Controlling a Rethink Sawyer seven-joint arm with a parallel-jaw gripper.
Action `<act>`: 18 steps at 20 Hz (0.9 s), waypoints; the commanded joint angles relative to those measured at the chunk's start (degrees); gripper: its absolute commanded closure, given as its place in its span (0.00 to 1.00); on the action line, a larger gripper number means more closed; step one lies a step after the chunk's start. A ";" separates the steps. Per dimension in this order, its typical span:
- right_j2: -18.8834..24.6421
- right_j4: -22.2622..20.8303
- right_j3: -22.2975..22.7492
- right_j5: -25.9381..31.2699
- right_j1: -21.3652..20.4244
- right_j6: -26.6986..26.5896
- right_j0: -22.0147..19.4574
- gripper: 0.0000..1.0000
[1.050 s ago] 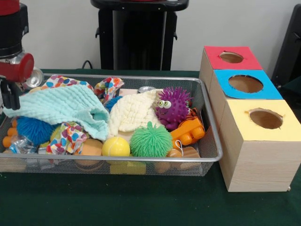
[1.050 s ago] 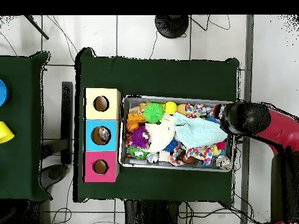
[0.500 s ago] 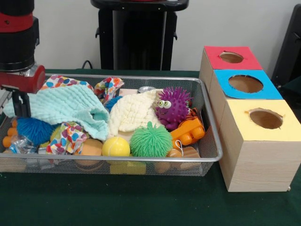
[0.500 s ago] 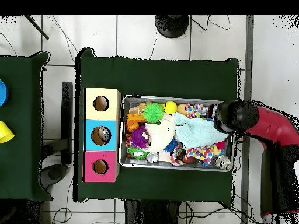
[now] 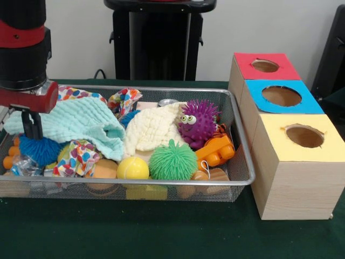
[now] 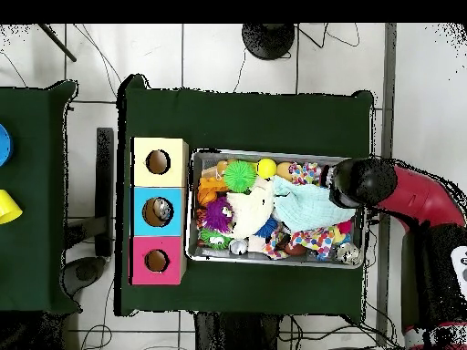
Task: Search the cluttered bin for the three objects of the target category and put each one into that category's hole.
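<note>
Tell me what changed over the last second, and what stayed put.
The gripper moved in from the bin's end, rightward in the front view and leftward in the overhead view, and came lower, so it now hangs over a blue spiky ball at the mint cloth's edge. It has taken hold of nothing. The wire bin, its toys and the three boxes stayed as they were.

The wire bin (image 5: 237, 162) holds several spiky balls, green (image 5: 172, 160), blue (image 5: 39, 149) and purple with eyes (image 5: 198, 122), two plain cloths, mint (image 5: 70, 121) and cream (image 5: 152, 128), one smooth yellow ball (image 5: 132, 168), beside three holed boxes (image 5: 291, 162) at 3 o'clock.
</note>
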 commanded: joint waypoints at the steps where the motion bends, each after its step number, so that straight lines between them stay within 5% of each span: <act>1: 3.18 2.76 -0.32 -2.35 3.93 3.93 -1.87 1.00; 18: 3.00 4.44 -0.89 -5.34 6.67 5.35 -2.25 1.00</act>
